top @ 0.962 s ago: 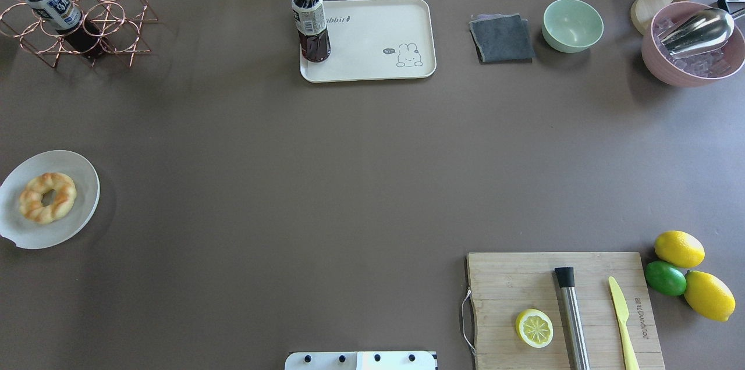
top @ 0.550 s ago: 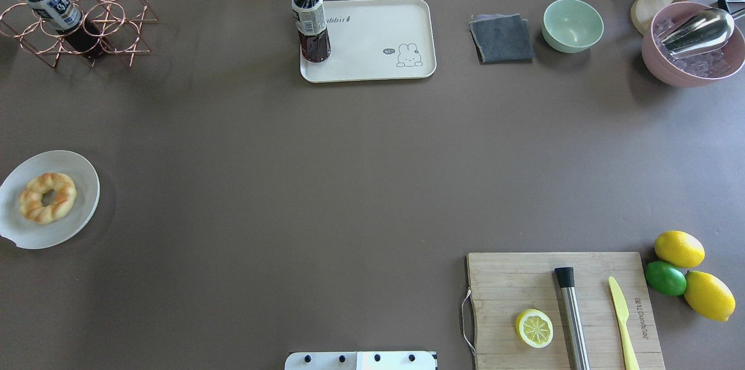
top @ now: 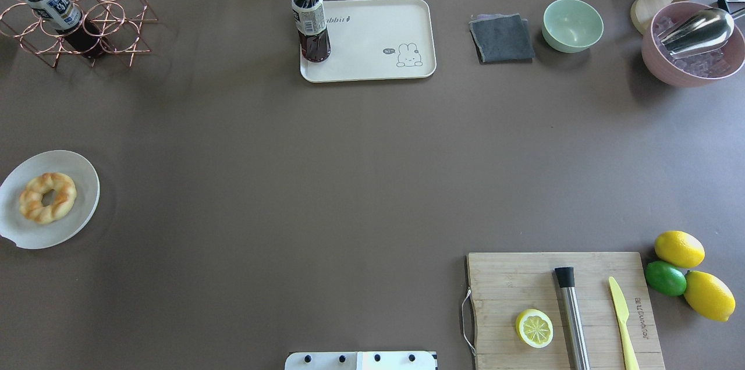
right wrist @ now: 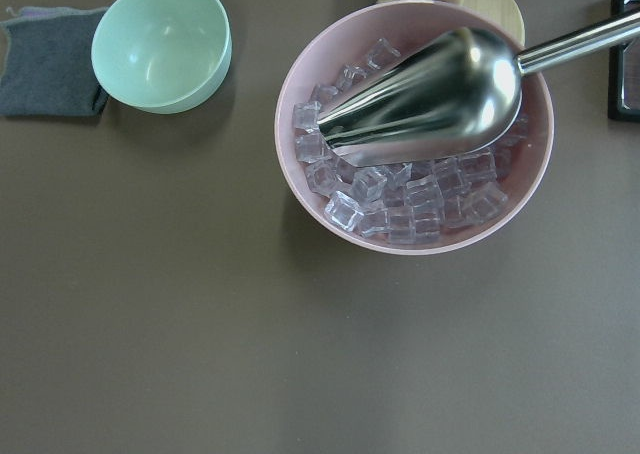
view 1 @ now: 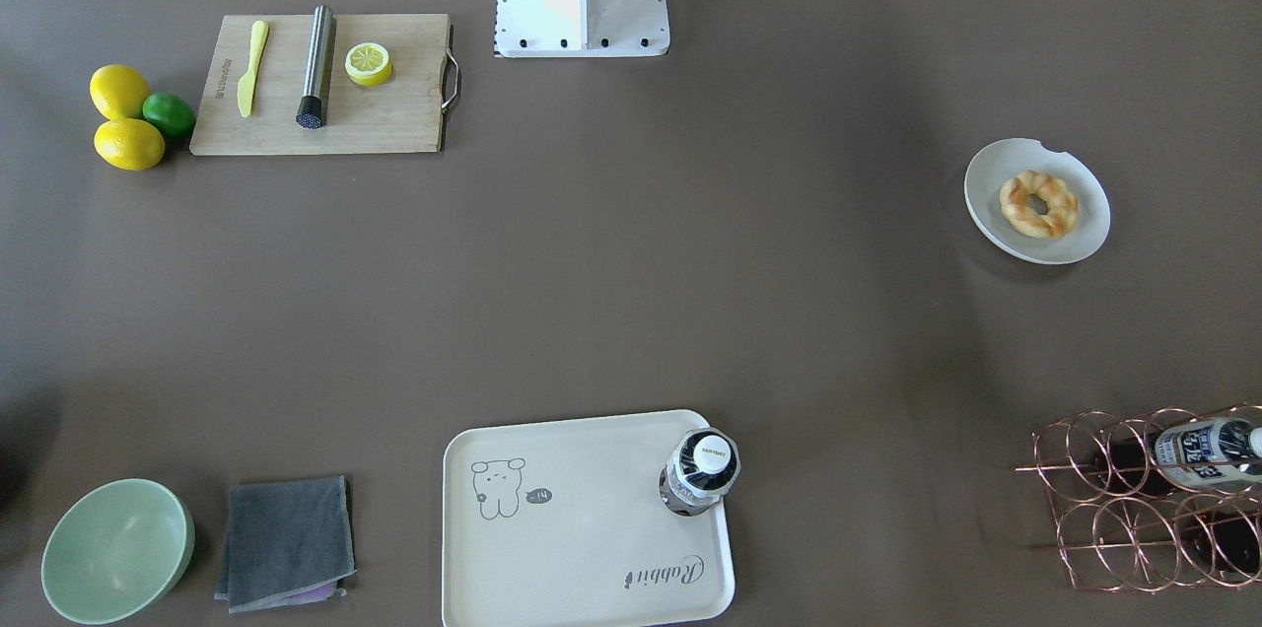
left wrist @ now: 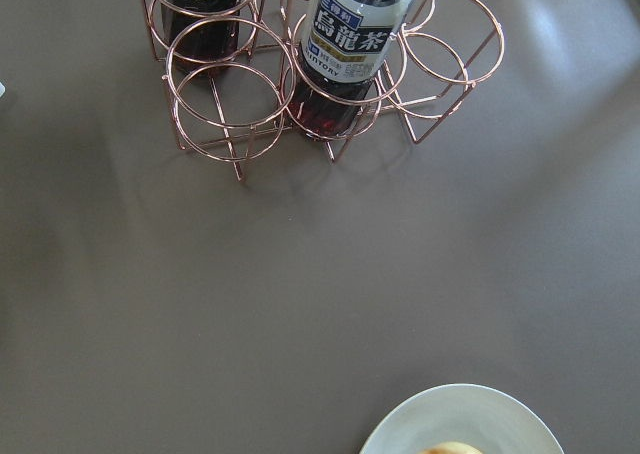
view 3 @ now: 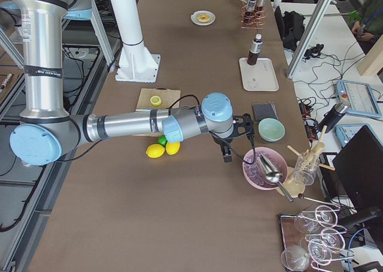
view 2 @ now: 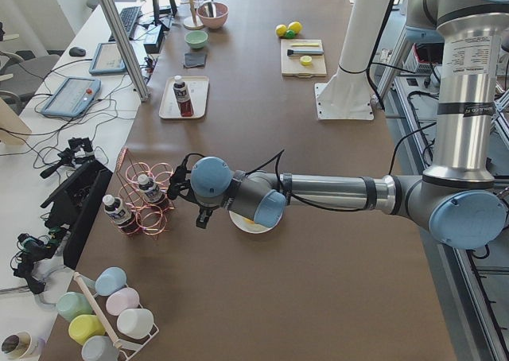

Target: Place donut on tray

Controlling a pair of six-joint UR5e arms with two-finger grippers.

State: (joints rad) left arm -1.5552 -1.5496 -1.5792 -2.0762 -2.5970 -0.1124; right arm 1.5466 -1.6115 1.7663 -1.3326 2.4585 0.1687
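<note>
The cream tray (view 1: 582,528) carried the script word "Rabbit" near one corner. In the overhead view, a small speech bubble (top: 389,51) beside the tray's cartoon animal (top: 410,56) read "hi~". A dark tea bottle (left wrist: 340,104) held in the copper wire rack (left wrist: 230,124) bore a label (left wrist: 348,36) with the characters 烏龍茶 above the brand name "SUNTORY". Lettering burned along one edge of the wooden cutting board (top: 512,283) was too small to read.
</note>
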